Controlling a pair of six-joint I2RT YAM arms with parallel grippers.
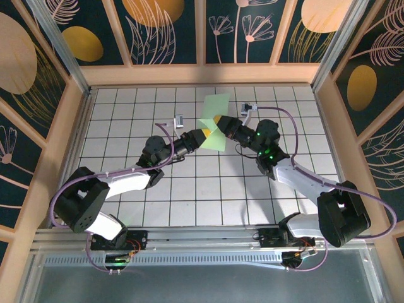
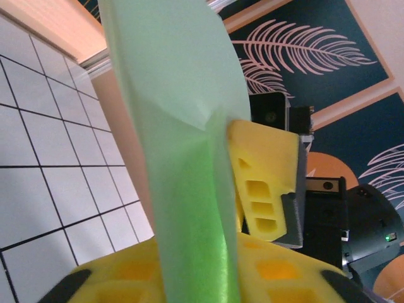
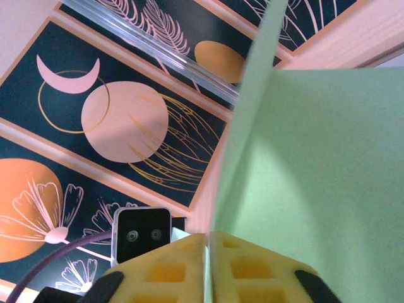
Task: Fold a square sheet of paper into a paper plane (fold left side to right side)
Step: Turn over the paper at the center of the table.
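Because the fold seems to need the sheet of paper (image 1: pixel 216 126) free of the desk (image 1: pixel 189 189), we hold it aloft over the far middle tiles: our left end effector (image 1: pixel 203 134) pinches it narrowly, our right end effector (image 1: pixel 219 119) clamps its edge (the two tips crowd each other, leaving little room).

The sheet of paper (image 2: pixel 183 113), pale green, stands upright from the near bottom edge to the top. The left gripper (image 2: pixel 199 268) has a yellow pad (image 2: pixel 120 278) on each side of its lower end; whether they press it is unclear. The right gripper (image 2: pixel 231 134) meets the sheet from the right, with one yellow finger (image 2: pixel 265 183) touching it at a crease. The white gridded table (image 2: pixel 44 158) lies left. Dark teal wall panels (image 2: pixel 315 57) with feather patterns stand far right.
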